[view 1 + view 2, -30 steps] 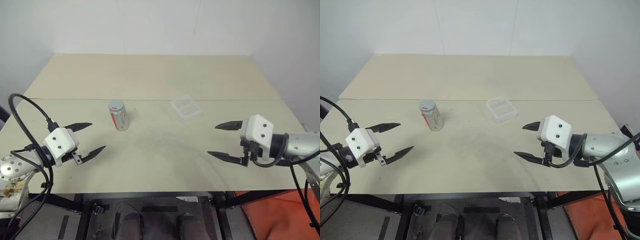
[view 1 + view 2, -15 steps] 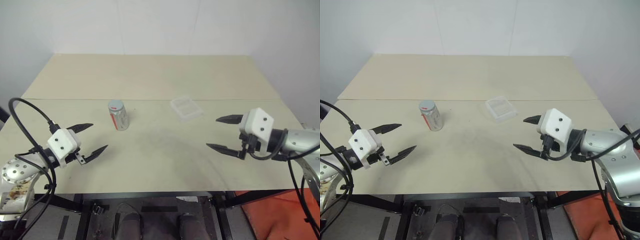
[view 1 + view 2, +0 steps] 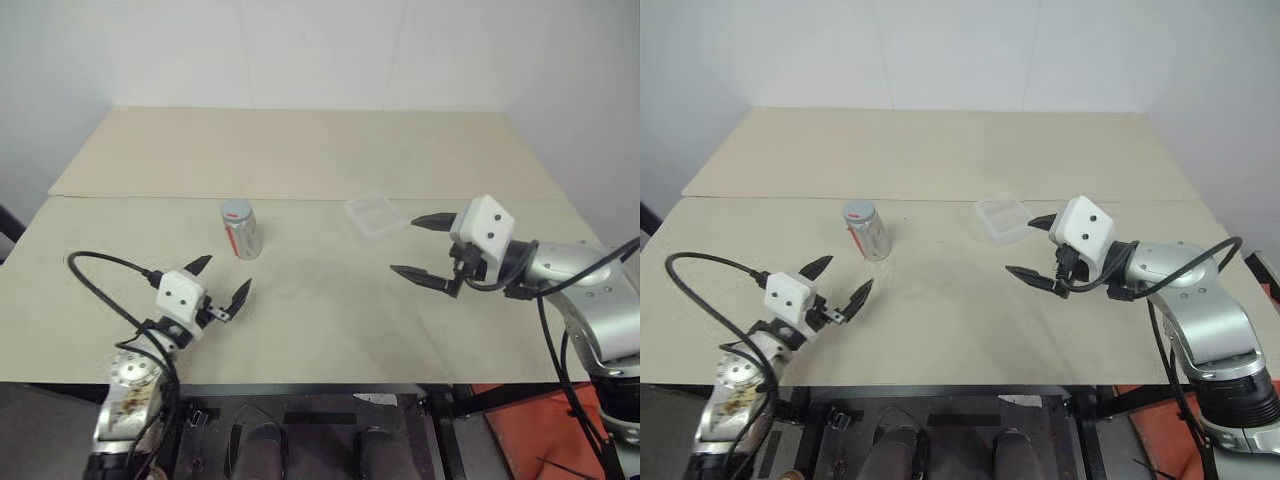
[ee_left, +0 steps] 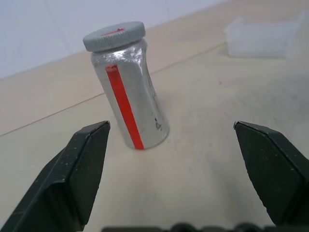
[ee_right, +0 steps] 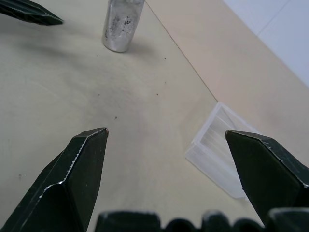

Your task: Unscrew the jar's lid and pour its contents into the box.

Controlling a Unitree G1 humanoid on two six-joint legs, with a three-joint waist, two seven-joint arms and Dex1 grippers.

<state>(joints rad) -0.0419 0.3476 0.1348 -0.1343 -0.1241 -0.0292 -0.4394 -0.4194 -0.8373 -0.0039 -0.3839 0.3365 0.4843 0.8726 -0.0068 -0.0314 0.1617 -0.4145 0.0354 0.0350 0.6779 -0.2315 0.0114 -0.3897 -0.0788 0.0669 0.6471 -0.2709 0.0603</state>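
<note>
The silvery jar (image 3: pixel 240 232) with a red stripe stands upright on the table, its grey lid (image 3: pixel 236 209) screwed on top. In the left wrist view the jar (image 4: pixel 130 96) and lid (image 4: pixel 114 36) sit a short way ahead of my left gripper (image 3: pixel 222 277), which is open and empty, near the front edge. The clear plastic box (image 3: pixel 375 216) lies to the right of the jar. My right gripper (image 3: pixel 404 245) hovers open and empty just right of the box (image 5: pixel 219 150), pointing left.
The beige table (image 3: pixel 300 150) has a seam running across it behind the jar and box. A white wall stands behind the table. Black cables loop from both wrists.
My left gripper has swung in to the right and down, coming close to the jar. My right gripper has moved left and forward, close to the box. Both stay open.
</note>
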